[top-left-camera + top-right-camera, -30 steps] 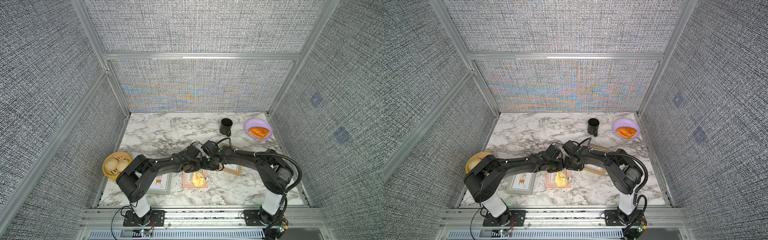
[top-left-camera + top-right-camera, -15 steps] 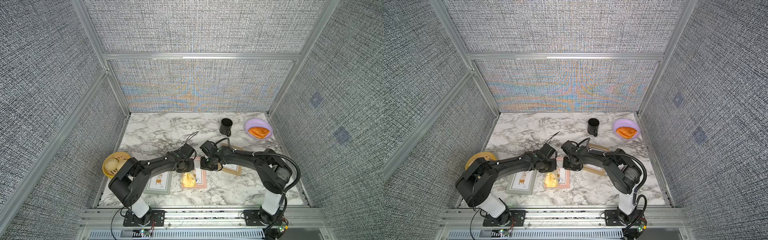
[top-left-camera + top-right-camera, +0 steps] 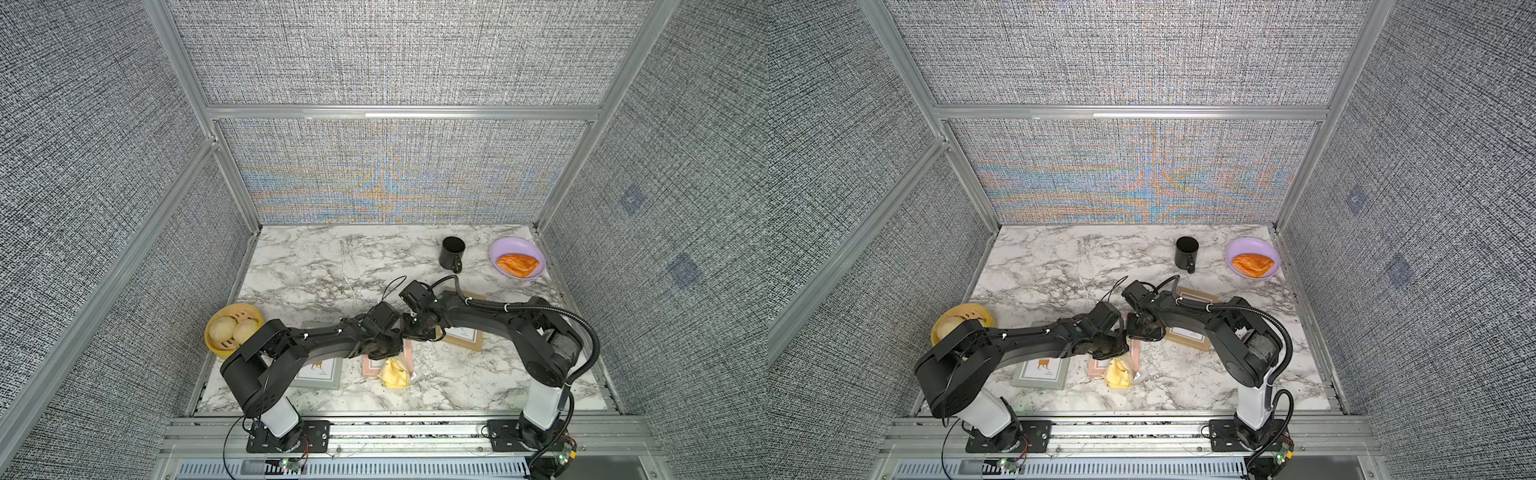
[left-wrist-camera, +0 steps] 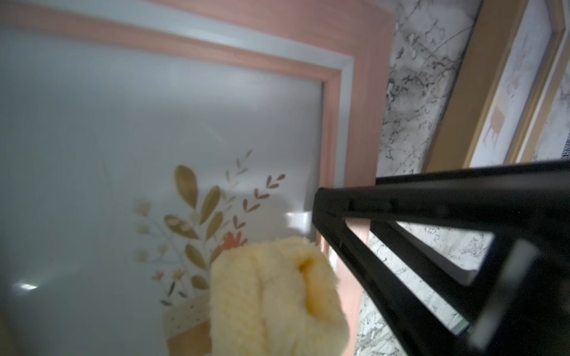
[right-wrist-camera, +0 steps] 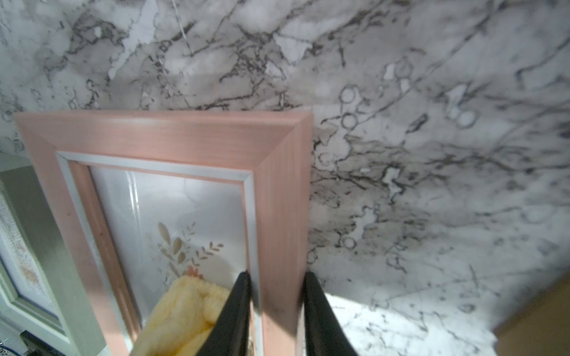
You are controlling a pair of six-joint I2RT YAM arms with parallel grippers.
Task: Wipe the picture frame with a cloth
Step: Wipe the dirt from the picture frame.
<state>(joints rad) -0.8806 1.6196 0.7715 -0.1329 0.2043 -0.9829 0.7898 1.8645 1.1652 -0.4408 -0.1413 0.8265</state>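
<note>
Pinching the bunched cloth [image 4: 277, 296], the left pincer [image 3: 384, 352] presses it onto the glass of the pink picture frame [image 5: 185, 135], which lies flat on the desk [image 5: 431, 154] between a grey frame [image 3: 319, 370] and a tan frame [image 3: 465, 337]. The right pincer [image 5: 276, 276] is clamped across the pink frame's side rail. The cloth looks soft and limp, best gripped bunched; the frame seems light and stiff, its glass slick and fragile, so the rail suits holding.
</note>
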